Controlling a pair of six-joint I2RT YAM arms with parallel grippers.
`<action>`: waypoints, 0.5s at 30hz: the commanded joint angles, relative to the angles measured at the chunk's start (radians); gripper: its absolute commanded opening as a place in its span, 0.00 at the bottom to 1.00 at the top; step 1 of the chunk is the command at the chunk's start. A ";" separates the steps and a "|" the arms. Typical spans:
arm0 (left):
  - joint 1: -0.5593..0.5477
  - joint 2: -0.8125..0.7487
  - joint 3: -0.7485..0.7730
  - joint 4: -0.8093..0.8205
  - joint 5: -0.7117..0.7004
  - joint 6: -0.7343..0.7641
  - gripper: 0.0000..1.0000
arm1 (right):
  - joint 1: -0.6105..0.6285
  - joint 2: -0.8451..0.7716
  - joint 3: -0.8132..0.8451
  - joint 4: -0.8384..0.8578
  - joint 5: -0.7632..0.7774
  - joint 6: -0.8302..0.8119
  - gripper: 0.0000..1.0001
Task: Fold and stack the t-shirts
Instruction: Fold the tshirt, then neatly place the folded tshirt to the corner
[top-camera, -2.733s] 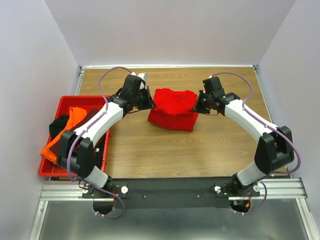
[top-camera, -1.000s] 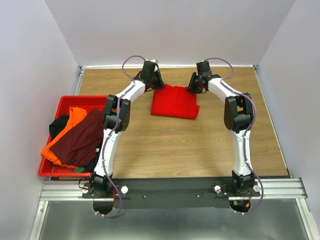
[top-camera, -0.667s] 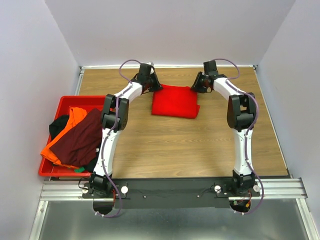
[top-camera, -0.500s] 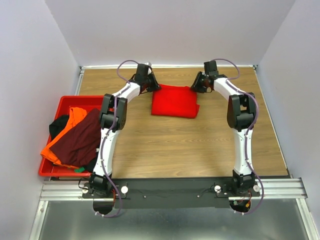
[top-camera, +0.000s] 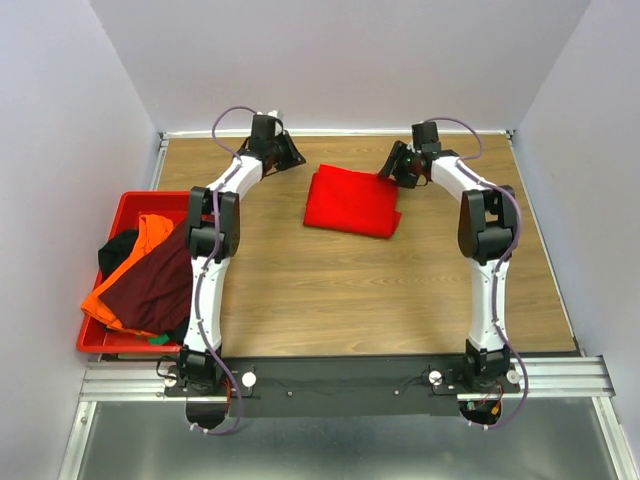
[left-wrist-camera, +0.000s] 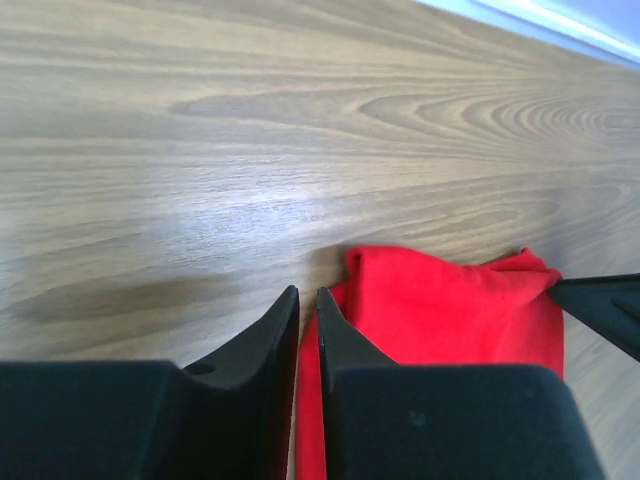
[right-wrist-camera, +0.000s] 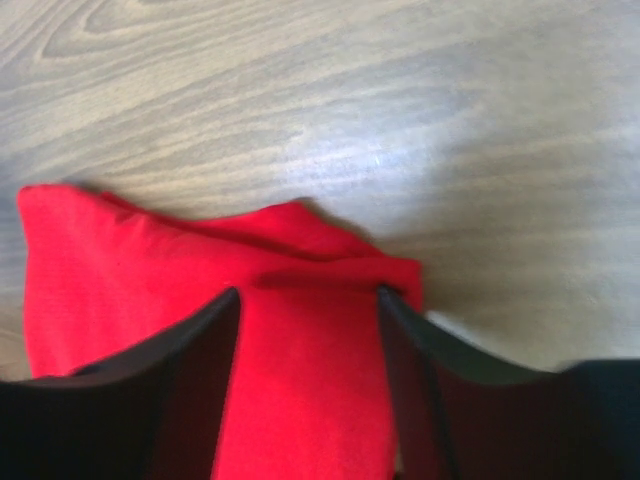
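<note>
The left gripper (left-wrist-camera: 306, 292) has its two black fingers drawn nearly together, with only a thin slit between them, and it has hold of nothing; its tips point down at bare wooden table (top-camera: 350, 300). The bright red t-shirt (top-camera: 350, 203), folded into a flat rectangle, lies just ahead of those tips and a little to one side, its nearest corner close to the fingers but apart from them. The right gripper (right-wrist-camera: 308, 295) stands with its jaws spread wide over the opposite far corner of the same shirt: the rumpled folded edge sits between and just beyond its fingertips, red cloth filling the space under the jaws, and neither finger is pinched onto it, though whether the tips touch the cloth cannot be told. Well away from both tools, back along the left arm toward its base, a red crate (top-camera: 140, 200) holds the remaining shirts in a loose heap: the dark maroon t-shirt (top-camera: 160, 280) on top, the orange t-shirt (top-camera: 148, 235) showing beneath and spilling over the crate's outer rim, and the black t-shirt (top-camera: 115, 252) bunched at the outer side
</note>
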 joint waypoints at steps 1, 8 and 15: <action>-0.001 -0.138 -0.049 -0.006 -0.008 0.028 0.21 | -0.017 -0.086 -0.055 -0.046 0.029 -0.023 0.70; -0.012 -0.323 -0.302 0.048 -0.062 -0.001 0.24 | -0.020 -0.270 -0.251 -0.043 0.078 -0.012 0.81; -0.067 -0.428 -0.466 0.055 -0.117 -0.012 0.25 | -0.020 -0.393 -0.404 -0.023 0.098 0.014 0.82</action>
